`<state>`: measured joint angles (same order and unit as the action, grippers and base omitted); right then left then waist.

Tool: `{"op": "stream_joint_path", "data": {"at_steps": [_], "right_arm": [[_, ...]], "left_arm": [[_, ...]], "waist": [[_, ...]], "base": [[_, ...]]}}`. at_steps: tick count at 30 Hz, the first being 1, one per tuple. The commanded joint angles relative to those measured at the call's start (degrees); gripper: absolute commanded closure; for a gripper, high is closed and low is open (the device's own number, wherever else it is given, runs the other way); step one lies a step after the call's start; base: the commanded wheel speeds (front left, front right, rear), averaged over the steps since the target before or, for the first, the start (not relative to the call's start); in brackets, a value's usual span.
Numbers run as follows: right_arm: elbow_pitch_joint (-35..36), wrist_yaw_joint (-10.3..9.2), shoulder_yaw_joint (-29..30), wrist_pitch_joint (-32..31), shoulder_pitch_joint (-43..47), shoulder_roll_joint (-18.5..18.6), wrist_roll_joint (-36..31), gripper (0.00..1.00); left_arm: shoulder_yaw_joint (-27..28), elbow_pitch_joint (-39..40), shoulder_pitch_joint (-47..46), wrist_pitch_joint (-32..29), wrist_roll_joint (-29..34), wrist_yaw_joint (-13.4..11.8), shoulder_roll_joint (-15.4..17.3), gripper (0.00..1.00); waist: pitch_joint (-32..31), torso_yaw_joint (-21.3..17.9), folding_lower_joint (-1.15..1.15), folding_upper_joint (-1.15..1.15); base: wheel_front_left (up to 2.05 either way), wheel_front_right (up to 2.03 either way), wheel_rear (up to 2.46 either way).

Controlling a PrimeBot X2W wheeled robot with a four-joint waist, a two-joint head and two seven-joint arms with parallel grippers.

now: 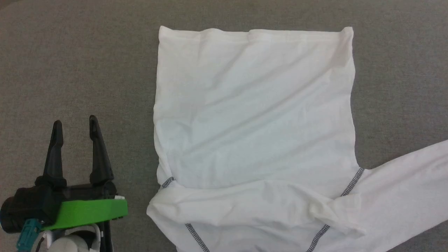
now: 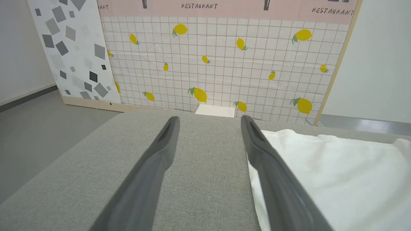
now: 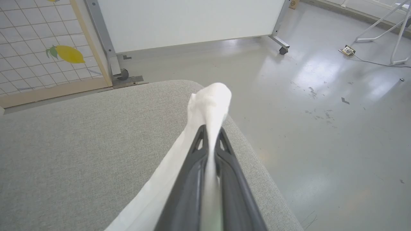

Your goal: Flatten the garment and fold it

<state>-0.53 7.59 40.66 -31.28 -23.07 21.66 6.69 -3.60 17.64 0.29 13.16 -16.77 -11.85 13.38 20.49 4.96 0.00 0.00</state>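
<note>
Right gripper (image 3: 210, 136) clamps the sleeve (image 3: 210, 96) near the cushion (image 3: 64, 144) corner, left gripper (image 1: 75, 120) wide open, empty; shirt (image 1: 252, 105) mostly flat, folding not yet done

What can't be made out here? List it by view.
- Head view: white long-sleeved cotton shirt: neck end cut by the bottom edge, sleeve's end by the right edge.
- Right wrist view: right gripper, jaws shut on the shirt; bunched cloth hides which part.
- Left wrist view: flat white box, too small to identify.

It looks like a test room: a pretend lemon wall (image 2: 224, 64) saying "RESTAURANT", a white board on wheels (image 3: 192, 22), a shiny grey floor (image 3: 321, 128).
</note>
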Motion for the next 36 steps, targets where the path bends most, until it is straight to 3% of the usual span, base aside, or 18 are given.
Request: {"op": "stream_joint_path", "data": {"at_steps": [1,7,13,19,24,29,36], "right_arm": [[0.54,-0.1,-0.3,0.65,1.2,-1.07,0.72,1.0],[3.65,-0.1,-5.74,1.72,5.05,-3.31,4.66,1.0],[11.2,-0.1,-14.92,-1.0,9.48,-4.8,9.65,1.0],[20.3,-0.1,-26.98,-4.52,12.32,-5.92,13.2,1.0],[24.9,-0.1,-39.48,-5.86,13.35,-9.05,13.35,1.0],[22.79,-0.1,-48.98,-4.71,12.69,-12.96,13.32,1.0],[12.18,-0.1,-58.98,1.01,9.99,-16.77,12.21,1.0]], "left_arm": [[0.36,0.27,0.79,-0.23,-0.5,-0.31,0.56,0.0],[0.48,0.46,2.26,-0.77,-0.97,-0.65,0.63,0.0],[0.33,0.48,3.45,-1.06,-1.37,-0.98,0.42,0.0],[0.73,0.6,4.58,-1.07,-1.79,-1.43,0.4,0.0],[0.34,0.28,4.73,-1.08,-2.0,-1.56,0.12,0.0],[-0.57,-0.41,4.07,-1.1,-2.14,-1.33,-0.21,0.0],[-1.52,-1.91,3.68,-0.98,-2.7,-0.81,-0.55,0.0]], "waist": [[-2.85,-1.15,0.0,0.0],[-5.96,-1.2,0.0,0.0],[-8.76,-0.43,0.0,0.0],[-10.15,0.1,0.0,0.0],[-10.86,0.31,0.0,0.0],[-11.35,0.99,0.0,0.0],[-12.56,2.82,0.0,0.0]], "base": [[0.0,0.0,0.0],[0.0,0.0,0.0],[0.0,0.0,0.0],[0.0,0.0,0.0],[0.0,0.0,0.0],[0.0,0.0,0.0],[0.0,0.0,0.0]]}}
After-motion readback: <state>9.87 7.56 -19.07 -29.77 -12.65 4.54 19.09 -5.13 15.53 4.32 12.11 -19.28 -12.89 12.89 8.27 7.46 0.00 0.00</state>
